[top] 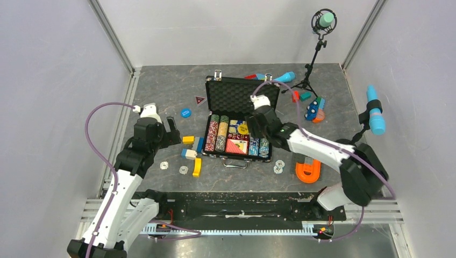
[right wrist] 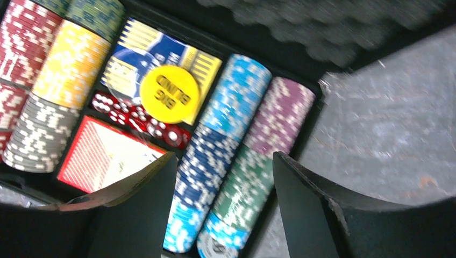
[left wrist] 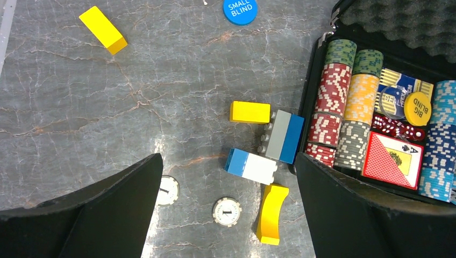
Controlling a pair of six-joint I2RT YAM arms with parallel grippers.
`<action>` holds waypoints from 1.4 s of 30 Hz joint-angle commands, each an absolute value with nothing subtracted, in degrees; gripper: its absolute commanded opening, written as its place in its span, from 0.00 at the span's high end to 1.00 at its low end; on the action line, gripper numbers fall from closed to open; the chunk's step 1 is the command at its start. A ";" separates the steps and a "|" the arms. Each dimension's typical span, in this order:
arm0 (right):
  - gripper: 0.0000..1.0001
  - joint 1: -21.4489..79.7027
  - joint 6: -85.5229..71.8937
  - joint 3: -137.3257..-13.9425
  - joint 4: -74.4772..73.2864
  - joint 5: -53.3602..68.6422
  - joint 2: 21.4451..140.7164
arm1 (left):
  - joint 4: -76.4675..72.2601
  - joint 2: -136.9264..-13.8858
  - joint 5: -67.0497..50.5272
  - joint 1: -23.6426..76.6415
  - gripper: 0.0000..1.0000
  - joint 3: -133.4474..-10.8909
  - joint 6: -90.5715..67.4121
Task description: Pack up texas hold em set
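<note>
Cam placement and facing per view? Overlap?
Top external: above, behind the bases, looking down on the table; left arm, right arm, open case show.
Left wrist: on left gripper, facing down at blocks beside case; jaws open.
Right wrist: on right gripper, facing down into chip rows; jaws open.
Shared: yellow button, both wrist views.

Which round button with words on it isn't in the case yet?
The blue SMALL BLIND button, lying on the table left of the case. The yellow BIG BLIND button and the clear DEALER one already sit inside.
</note>
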State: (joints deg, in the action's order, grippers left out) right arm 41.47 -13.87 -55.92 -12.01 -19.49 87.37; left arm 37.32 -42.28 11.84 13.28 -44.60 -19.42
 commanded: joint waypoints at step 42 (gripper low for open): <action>0.33 32.43 -18.16 -30.06 -16.82 -11.90 54.19 | 32.76 -88.25 14.40 12.24 0.02 -70.79 -32.07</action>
